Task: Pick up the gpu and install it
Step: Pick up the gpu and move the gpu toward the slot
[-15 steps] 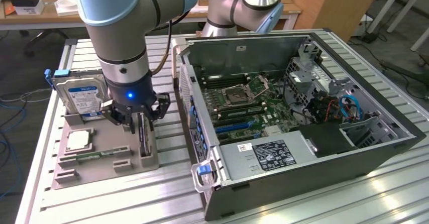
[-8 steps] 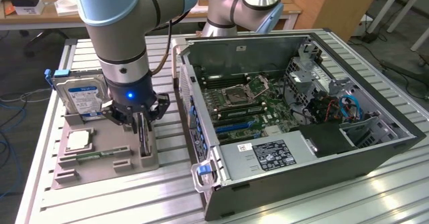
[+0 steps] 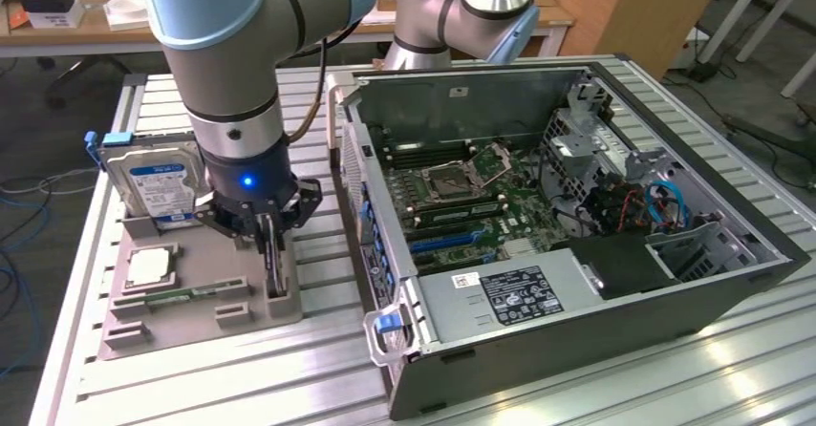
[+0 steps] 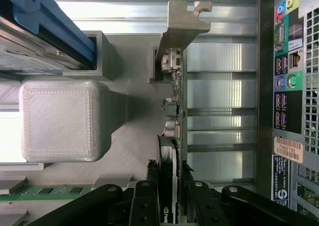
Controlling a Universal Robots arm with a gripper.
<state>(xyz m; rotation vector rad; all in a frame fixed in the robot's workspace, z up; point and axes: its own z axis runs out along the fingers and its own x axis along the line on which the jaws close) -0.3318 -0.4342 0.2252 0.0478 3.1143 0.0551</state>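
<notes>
exterior: gripper (image 3: 266, 230) down over gpu (image 3: 277, 278), card on edge in tray (image 3: 191, 326) slot, tray side nearest pc case (image 3: 536, 359); hard drive (image 3: 153, 182) upright at tray's opposite side.
wrist: fingers (image 4: 192, 188) clamped on both gpu (image 4: 177, 101) faces, silver bracket (image 4: 182, 22) at end away from gripper, card seated in tray.

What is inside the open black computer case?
A green motherboard with a square processor socket, a silver labelled power supply and blue cables. Whatever lies beneath the power supply is covered.
</notes>
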